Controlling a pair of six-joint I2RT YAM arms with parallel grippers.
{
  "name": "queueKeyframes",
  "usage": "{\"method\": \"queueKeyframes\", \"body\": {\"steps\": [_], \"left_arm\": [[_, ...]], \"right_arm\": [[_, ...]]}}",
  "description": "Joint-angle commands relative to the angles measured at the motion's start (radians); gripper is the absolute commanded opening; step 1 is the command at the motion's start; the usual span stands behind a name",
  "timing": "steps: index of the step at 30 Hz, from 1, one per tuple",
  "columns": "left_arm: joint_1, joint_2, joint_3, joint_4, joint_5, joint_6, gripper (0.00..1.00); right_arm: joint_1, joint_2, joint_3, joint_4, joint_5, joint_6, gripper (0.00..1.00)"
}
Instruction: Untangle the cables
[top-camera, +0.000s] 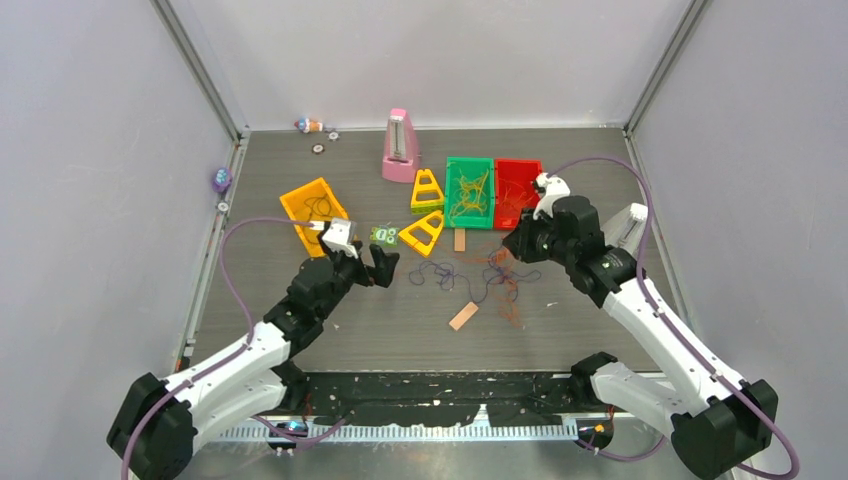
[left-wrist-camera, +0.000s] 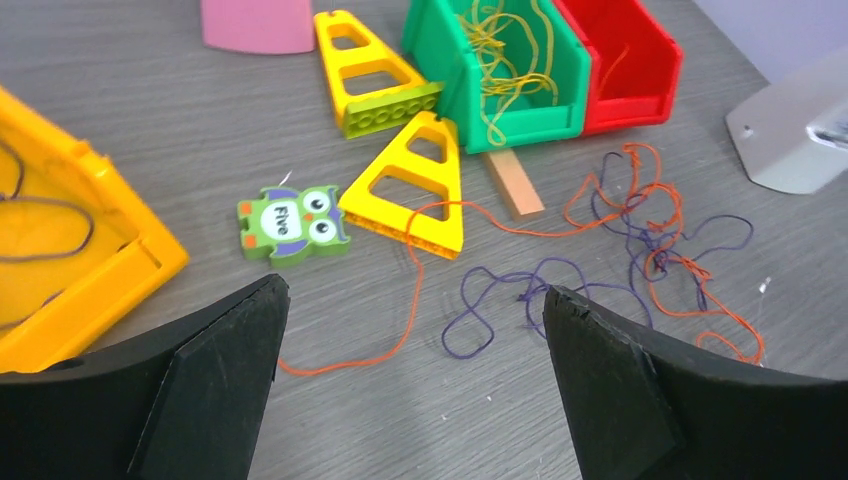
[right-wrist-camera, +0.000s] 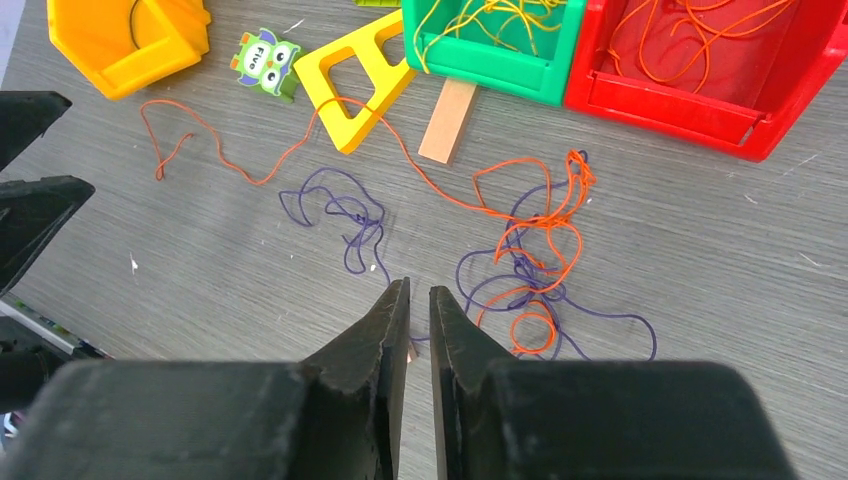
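Grey wood-grain tabletop, white walls all round. Loose cables (right-wrist-camera: 535, 255) lie right of centre on the tabletop, orange and purple strands knotted together, in front of the red bin (right-wrist-camera: 700, 110) and green bin (right-wrist-camera: 480, 65). The red bin holds orange cords, the green one yellow cords, and the yellow bin (top-camera: 300, 205) at far left a dark one.

One long orange strand (left-wrist-camera: 340, 366) leaves the knot, runs leftward past the corner of a yellow triangle (left-wrist-camera: 415, 190), and its free end stops just ahead of the left tool (left-wrist-camera: 412, 290). A purple loop (left-wrist-camera: 468, 354) joined to the knot sits between the arms.

Left tool: jaws spread wide, nothing in them, well above the tabletop. Right tool (right-wrist-camera: 418, 320): jaws drawn to a thin slit, not quite together. Whether a strand sits in that slit cannot be told.

Relation that matters — the knot lies just ahead and slightly right of the right tool's tips, so the right arm is nearer it. The orange strand's long axis runs left-right from knot to left tool, so the left arm is nearer the free end. Judgement: drawing that tail leftward along its own line looks the likely move, and it may snag on the triangle.
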Motion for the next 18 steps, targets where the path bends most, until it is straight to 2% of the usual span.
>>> {"method": "queueKeyframes", "body": {"steps": [1, 3, 5, 7, 11, 14, 18], "left_arm": [[-0.007, 0.034, 0.050, 0.146, 0.137, 0.122, 1.00], [-0.008, 0.082, 0.078, 0.145, 0.212, 0.151, 0.99], [-0.010, 0.128, 0.103, 0.154, 0.279, 0.175, 0.99], [-0.012, 0.173, 0.126, 0.171, 0.369, 0.198, 0.98], [-0.014, 0.274, 0.192, 0.143, 0.422, 0.194, 0.91], [-0.019, 0.332, 0.225, 0.146, 0.460, 0.192, 0.90], [-0.022, 0.356, 0.217, 0.184, 0.441, 0.205, 0.89]], "right_arm": [[0.005, -0.020, 0.064, -0.017, -0.019, -0.026, 0.19], [0.005, -0.019, 0.069, -0.019, -0.020, -0.028, 0.19], [0.005, -0.009, 0.069, -0.025, -0.004, -0.035, 0.31], [0.005, 0.015, 0.064, -0.039, 0.027, -0.041, 0.51], [0.006, 0.077, 0.029, -0.063, 0.106, -0.011, 0.65], [0.006, 0.135, -0.021, -0.040, 0.168, 0.027, 0.67], [0.005, 0.209, -0.084, 0.061, 0.193, 0.076, 0.67]]}}
